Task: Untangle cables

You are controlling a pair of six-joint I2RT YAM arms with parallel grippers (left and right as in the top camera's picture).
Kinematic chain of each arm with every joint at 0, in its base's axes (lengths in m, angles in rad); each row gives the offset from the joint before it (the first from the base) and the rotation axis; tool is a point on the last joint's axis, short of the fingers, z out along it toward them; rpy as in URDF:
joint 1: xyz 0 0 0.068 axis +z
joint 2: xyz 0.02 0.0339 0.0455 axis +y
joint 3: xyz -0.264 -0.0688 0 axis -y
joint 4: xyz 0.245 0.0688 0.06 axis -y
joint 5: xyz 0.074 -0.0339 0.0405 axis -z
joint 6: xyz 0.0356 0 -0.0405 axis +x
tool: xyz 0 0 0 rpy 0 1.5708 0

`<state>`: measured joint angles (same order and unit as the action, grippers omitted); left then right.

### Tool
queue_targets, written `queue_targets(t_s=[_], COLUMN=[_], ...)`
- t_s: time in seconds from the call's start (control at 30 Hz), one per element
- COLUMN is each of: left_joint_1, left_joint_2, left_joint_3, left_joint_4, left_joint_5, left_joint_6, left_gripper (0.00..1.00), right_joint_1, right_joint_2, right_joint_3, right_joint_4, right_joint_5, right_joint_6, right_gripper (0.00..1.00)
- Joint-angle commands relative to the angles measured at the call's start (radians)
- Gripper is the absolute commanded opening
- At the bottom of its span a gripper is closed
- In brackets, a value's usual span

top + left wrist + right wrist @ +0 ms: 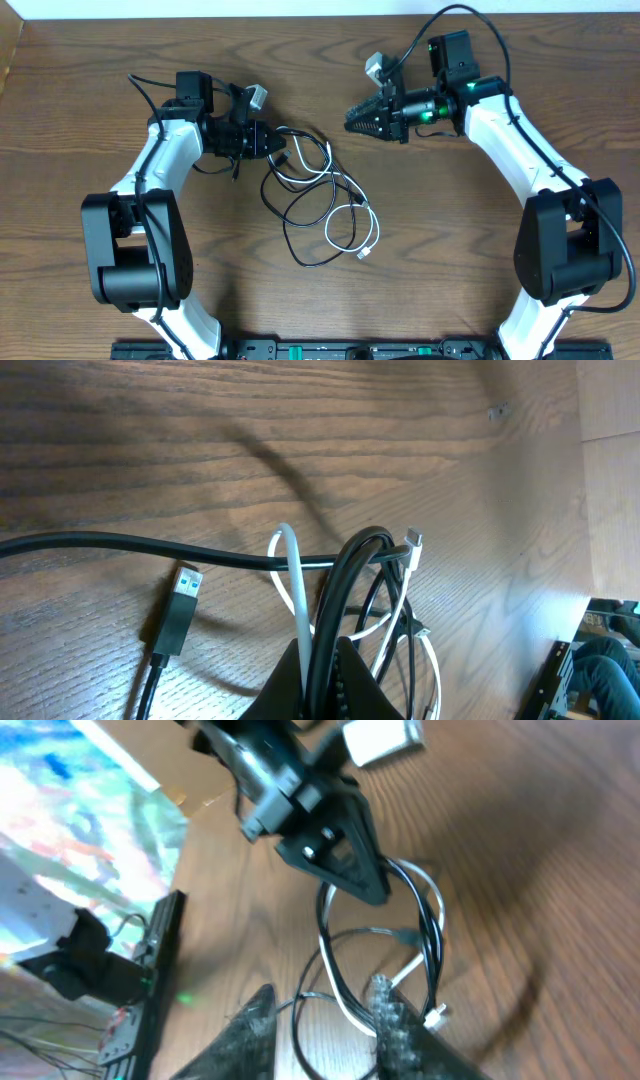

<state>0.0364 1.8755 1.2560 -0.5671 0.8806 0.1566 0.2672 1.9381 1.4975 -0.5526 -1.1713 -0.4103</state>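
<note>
The cables [322,200] lie in a loose tangle at the middle of the table: a white cord [372,236] looped through black cords [300,252]. My left gripper [272,141] is at the tangle's upper left. In the left wrist view it [320,665] is shut on a white strand [298,595] and a bundle of black strands [345,575], with a black USB plug [180,610] lying to its left. My right gripper [353,119] hovers up and right of the tangle, apart from it. Its jaws [325,995] are open and hold nothing, and the cables [428,925] show beyond them.
The wooden table's far edge [300,12] runs along the top against a pale wall. A black rail [320,350] lies along the near edge between the two arm bases. The left gripper's dark body [330,845] fills the upper middle of the right wrist view.
</note>
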Motion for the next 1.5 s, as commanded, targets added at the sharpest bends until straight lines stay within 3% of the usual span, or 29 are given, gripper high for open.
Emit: queue_targets(t_s=[0.0,0.2,0.4,0.5,1.23,1.47], left_joint_1=[0.001,-0.022,-0.041,-0.041,-0.041,-0.041], left_joint_2=[-0.006,-0.006,-0.006,-0.006,-0.006,-0.006], left_joint_3=[0.008,0.008,0.008,0.008,0.008,0.008], left_joint_4=[0.003,-0.007,-0.019,-0.019,-0.018,-0.019], left_joint_5=[0.026,0.053,0.053,0.053,0.053,0.054], left_joint_6=[-0.001,-0.002,-0.002,-0.002,-0.033,-0.09], left_gripper=[0.07,0.08,0.08,0.07,0.08,0.08], right_joint_1=[0.045,0.145,0.242,0.271,0.363,0.363], right_joint_2=[-0.029,-0.029,-0.028,-0.026,0.045,0.045], right_joint_3=[0.005,0.005,0.005,0.005,-0.001,-0.034], right_joint_4=[-0.016,-0.011,0.011,0.023,0.04,0.084], right_joint_5=[0.175,0.506,0.864,0.977,0.977,0.978], right_joint_6=[-0.002,-0.003,-0.008,-0.031,-0.059,-0.059], right_gripper=[0.32,0.55,0.45,0.45,0.18,0.19])
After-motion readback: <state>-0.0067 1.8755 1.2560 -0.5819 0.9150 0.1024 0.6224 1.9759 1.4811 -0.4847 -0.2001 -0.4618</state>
